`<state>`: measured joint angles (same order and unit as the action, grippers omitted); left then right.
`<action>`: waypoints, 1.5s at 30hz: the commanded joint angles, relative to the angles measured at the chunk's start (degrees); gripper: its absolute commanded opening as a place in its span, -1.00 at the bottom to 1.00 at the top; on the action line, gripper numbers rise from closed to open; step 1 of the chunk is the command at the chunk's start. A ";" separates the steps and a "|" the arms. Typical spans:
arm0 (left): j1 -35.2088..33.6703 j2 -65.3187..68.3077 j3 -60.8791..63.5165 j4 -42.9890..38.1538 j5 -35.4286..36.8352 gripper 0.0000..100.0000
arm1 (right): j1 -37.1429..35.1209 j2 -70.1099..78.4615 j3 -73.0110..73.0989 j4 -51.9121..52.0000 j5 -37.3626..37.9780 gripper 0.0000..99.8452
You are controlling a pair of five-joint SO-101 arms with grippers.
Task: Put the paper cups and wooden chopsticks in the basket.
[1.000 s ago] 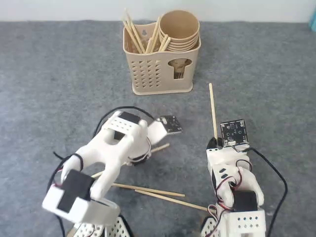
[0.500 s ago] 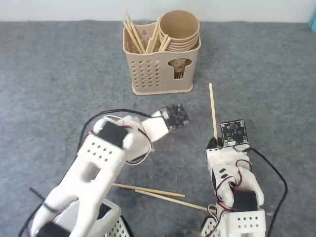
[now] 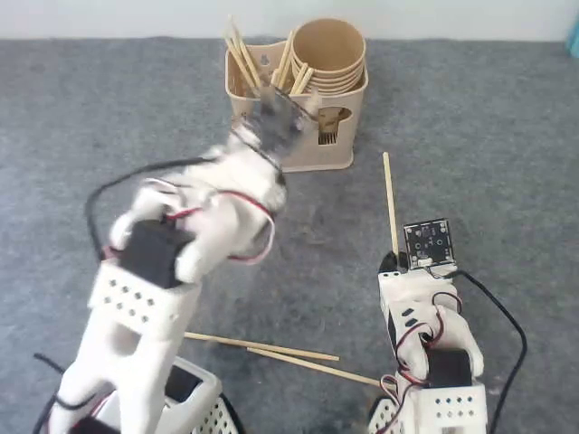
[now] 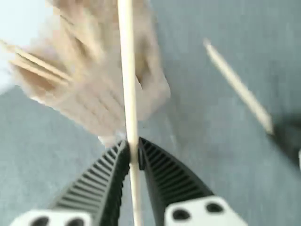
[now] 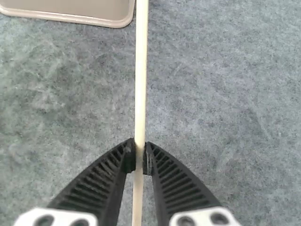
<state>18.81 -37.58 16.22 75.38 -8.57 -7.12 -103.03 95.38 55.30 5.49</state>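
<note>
Jaws of left gripper (image 4: 133, 145) pinched around a raised chopstick (image 4: 126, 56) before the basket (image 3: 342, 145); right gripper (image 5: 138, 147) likewise around a second chopstick (image 5: 141, 70).

Beige perforated plastic basket (image 3: 336, 149), upper centre, holds stacked tan paper cups (image 3: 328, 50) and wooden chopsticks (image 3: 237, 50). Two loose chopsticks (image 3: 271, 353) lie lower centre; a third stick (image 3: 390, 199) points up-frame, right of centre; a fourth stick (image 4: 127, 70) overlaps the basket.

The left arm (image 3: 136, 348) and right arm (image 3: 425, 316) are white plastic with black servo blocks (image 3: 149, 253), perforated panels (image 3: 127, 303) and loose black and red cables (image 3: 95, 203). A black camera board (image 3: 427, 242) tops the right wrist. The left tool (image 4: 133, 147) and right tool (image 5: 138, 151) have black ribbed jaws on white mounts.
</note>
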 commanded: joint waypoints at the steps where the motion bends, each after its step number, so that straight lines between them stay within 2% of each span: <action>1: -5.19 -1.85 -7.16 -11.16 10.64 -0.97 | 0.57 -0.40 0.97 -0.75 -0.09 -0.99; 5: -9.05 -1.85 -6.99 -23.47 15.74 -0.97 | 0.57 -0.40 0.97 -0.75 -0.09 -0.99; 13: -9.85 4.92 -7.08 -52.13 15.74 -0.97 | 0.66 -0.40 0.97 -0.75 -0.09 -0.99; 20: -9.93 15.21 -7.52 -62.59 15.65 -0.97 | 2.15 -0.40 0.97 -0.84 -0.09 -0.99; 29: -12.04 33.23 -21.14 -63.21 15.65 -0.97 | 2.07 -0.40 0.97 -0.84 -0.09 -0.99; 35: -12.57 39.21 -25.54 -62.68 15.74 -0.95 | 2.07 -0.40 0.97 -0.84 2.64 -0.99; 41: -13.89 37.98 -25.89 -53.10 15.82 -0.60 | 1.80 -0.40 0.97 -1.01 2.90 -0.99; 45: -15.30 34.11 -25.71 -45.45 15.74 -0.58 | 1.89 -0.40 1.05 -1.63 2.73 -0.99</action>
<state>5.10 2.15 -6.90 23.60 6.64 -5.71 -103.03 95.38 55.30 7.08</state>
